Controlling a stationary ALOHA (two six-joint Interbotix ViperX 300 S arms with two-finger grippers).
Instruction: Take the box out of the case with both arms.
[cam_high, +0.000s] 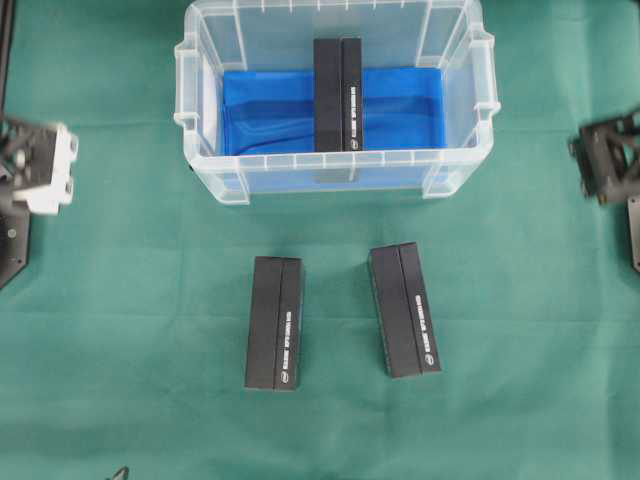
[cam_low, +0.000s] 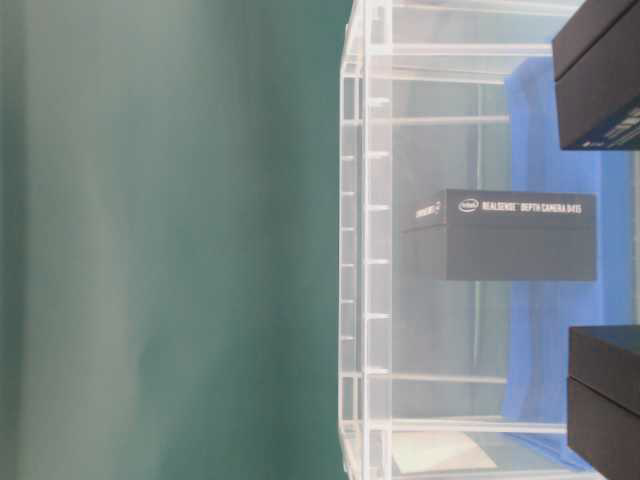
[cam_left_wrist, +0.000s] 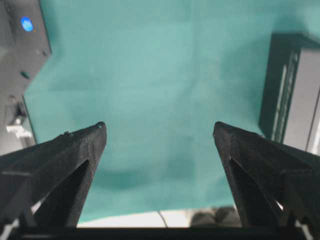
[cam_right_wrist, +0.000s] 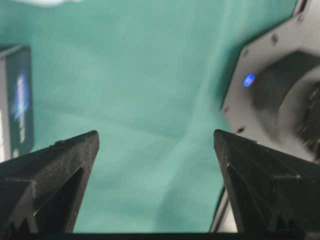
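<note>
The case (cam_high: 200, 150), a clear plastic bin with a blue sheet (cam_high: 270, 115) on its floor, stood at the twelve o'clock edge of the green cloth (cam_high: 130, 300). One black box (cam_high: 338, 95) lay inside it, resting on the blue sheet near the middle, long axis running from twelve to six o'clock. From table level its side lettering was readable through the clear wall.

Two more black boxes lay outside on the cloth: one (cam_high: 275, 322) at about six o'clock of the case, another (cam_high: 404, 309) just to its three o'clock side, slightly skewed, the pair apart from each other.

The left gripper (cam_left_wrist: 160, 135) stood wide open over bare cloth, holding nothing. The right gripper (cam_right_wrist: 156, 140) was likewise spread wide and empty. Both arms sat at the far nine and three o'clock margins, well apart from the case.
</note>
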